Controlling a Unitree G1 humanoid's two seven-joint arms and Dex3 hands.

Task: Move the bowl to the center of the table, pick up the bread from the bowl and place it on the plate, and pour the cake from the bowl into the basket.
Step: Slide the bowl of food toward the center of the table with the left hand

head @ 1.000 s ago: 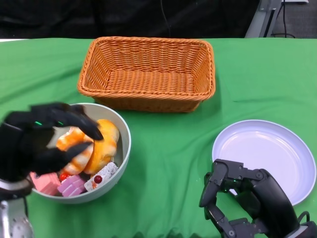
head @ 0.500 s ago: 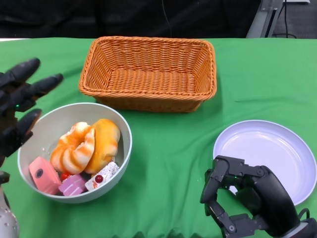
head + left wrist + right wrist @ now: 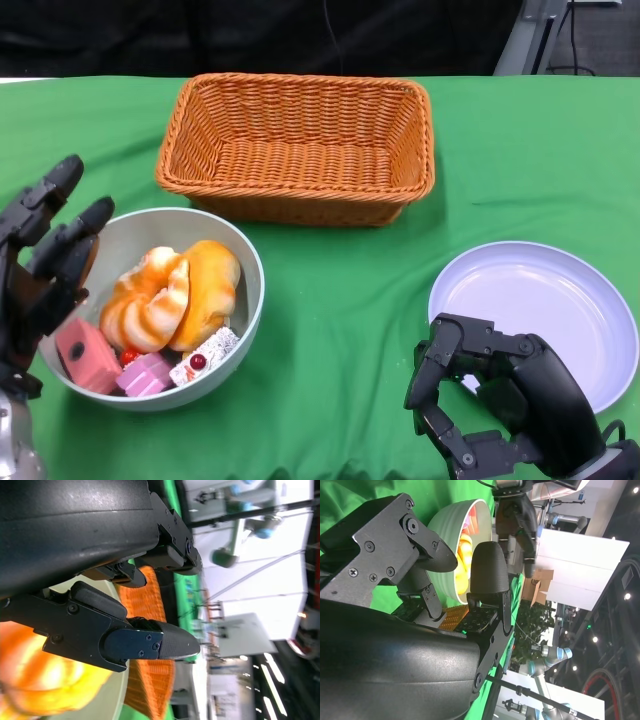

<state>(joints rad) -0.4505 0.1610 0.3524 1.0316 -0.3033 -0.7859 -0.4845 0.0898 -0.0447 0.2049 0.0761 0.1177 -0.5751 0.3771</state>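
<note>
Two black hands are seen over the green table [image 3: 330,300], one at each near corner. Left hand [image 3: 45,270] is raised at the near left, just beside the left rim of the grey bowl [image 3: 250,285]; its fingers [image 3: 58,185] are spread apart and nothing is held in them. Whether the rim is touched cannot be told from the head view. In the left wrist view the fingers [image 3: 150,642] are seen extended over the bowl rim, with blurred orange bread below and wicker beyond.

Right hand [image 3: 495,400] is placed low at the near right, just beside the near left edge of the white plate [image 3: 560,300]. Its fingers [image 3: 435,365] are curled inward, and nothing is seen held in them.

The bowl sits toward the near left of the table, not at its centre. Bread [image 3: 175,295], orange with pale stripes, is piled in the middle of the bowl. Cake pieces [image 3: 150,372] are lodged along the near wall of the bowl: a salmon-pink block at left, a lilac piece, and a white slice with a red berry on top.

Wicker basket [image 3: 300,205], rectangular and orange, is set at the far centre of the table, apart from the bowl. The plate lies at the right side, well apart from the bowl.
</note>
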